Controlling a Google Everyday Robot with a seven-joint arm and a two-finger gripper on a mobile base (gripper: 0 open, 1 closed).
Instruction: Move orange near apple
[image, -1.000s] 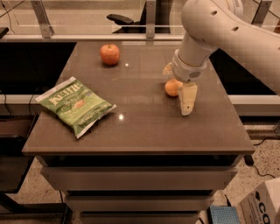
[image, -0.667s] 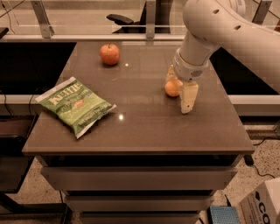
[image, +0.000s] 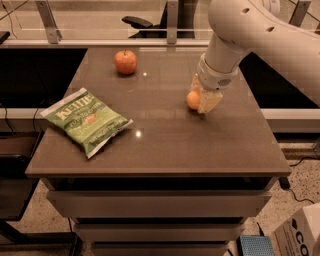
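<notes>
The orange is a small plain light-orange fruit at the right middle of the brown table. My gripper comes down from the white arm and is shut on the orange, one cream finger on its right side and the other behind it. The apple, redder and with a short stem, stands at the table's back left, well apart from the orange and the gripper.
A green chips bag lies flat at the table's front left. A metal rail and a dark chair are behind the table. A cardboard box stands on the floor at the lower right.
The gripper has closed in on the orange without shifting, and the orange is still in the same place. The apple and the chips bag have not moved.
</notes>
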